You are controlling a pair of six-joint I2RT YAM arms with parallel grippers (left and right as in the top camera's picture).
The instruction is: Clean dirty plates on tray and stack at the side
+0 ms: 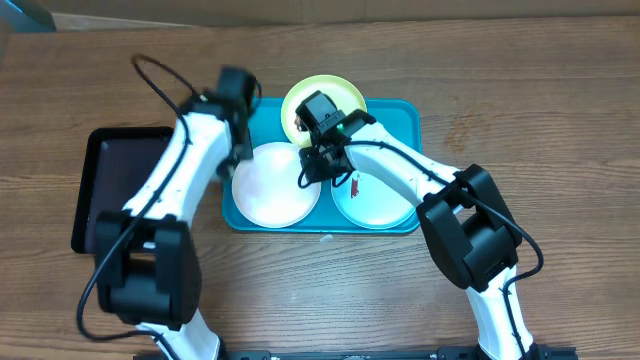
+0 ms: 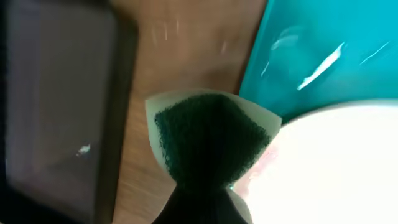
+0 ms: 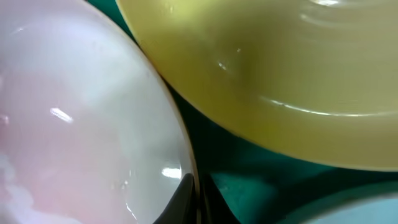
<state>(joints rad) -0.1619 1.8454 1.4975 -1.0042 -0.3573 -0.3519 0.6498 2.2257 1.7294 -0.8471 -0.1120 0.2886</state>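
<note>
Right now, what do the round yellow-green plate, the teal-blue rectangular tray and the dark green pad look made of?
Round yellow-green plate: likely plastic, glossy; soft highlights, moulded rings. Teal-blue rectangular tray: plastic too, shiny, with streaky glare. Dark green pad: coarse scouring fibre on a pale backing, matte; probably a sponge.

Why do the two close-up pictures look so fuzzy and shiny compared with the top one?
Overhead: evenly lit and sharp, only the left arm smeared by motion. Left wrist: soft focus, white glare streaks on the tray, the white plate blown out, the sponge clearest. Right wrist: too close to focus, so the yellow-green plate blurs, with small highlights.
</note>
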